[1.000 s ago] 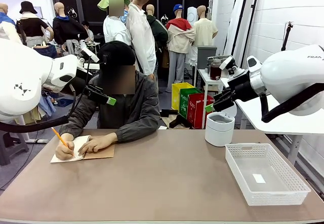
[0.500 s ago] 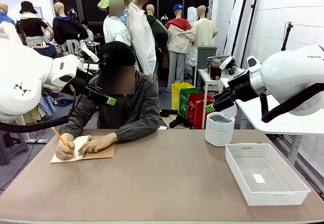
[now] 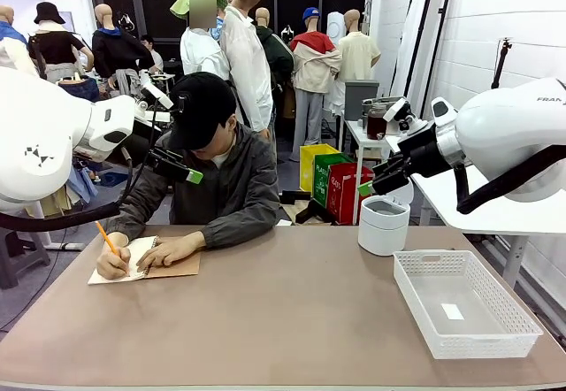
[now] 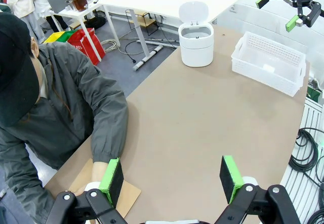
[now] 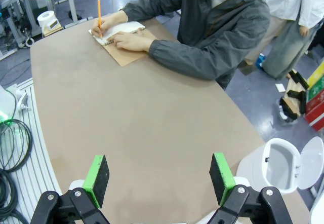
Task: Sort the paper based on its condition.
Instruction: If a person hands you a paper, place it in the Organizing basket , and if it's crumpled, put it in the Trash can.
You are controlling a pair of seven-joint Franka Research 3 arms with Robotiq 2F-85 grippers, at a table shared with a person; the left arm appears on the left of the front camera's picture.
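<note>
Left gripper (image 4: 171, 172) and right gripper (image 5: 158, 173) hung wide open, unmoved, while the person (image 3: 221, 187) kept writing in the notebook (image 3: 177, 269); sorting hadn't begun.

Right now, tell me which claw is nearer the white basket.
Right. The right claw hangs raised by the basket, near the bin; the left claw is raised across the table, near the notebook.

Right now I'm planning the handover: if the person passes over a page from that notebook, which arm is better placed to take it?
Probably left. The left gripper hangs with open jaws over the table close to the notebook; the right gripper, also open, hangs on the far side near the bin and basket.
</note>
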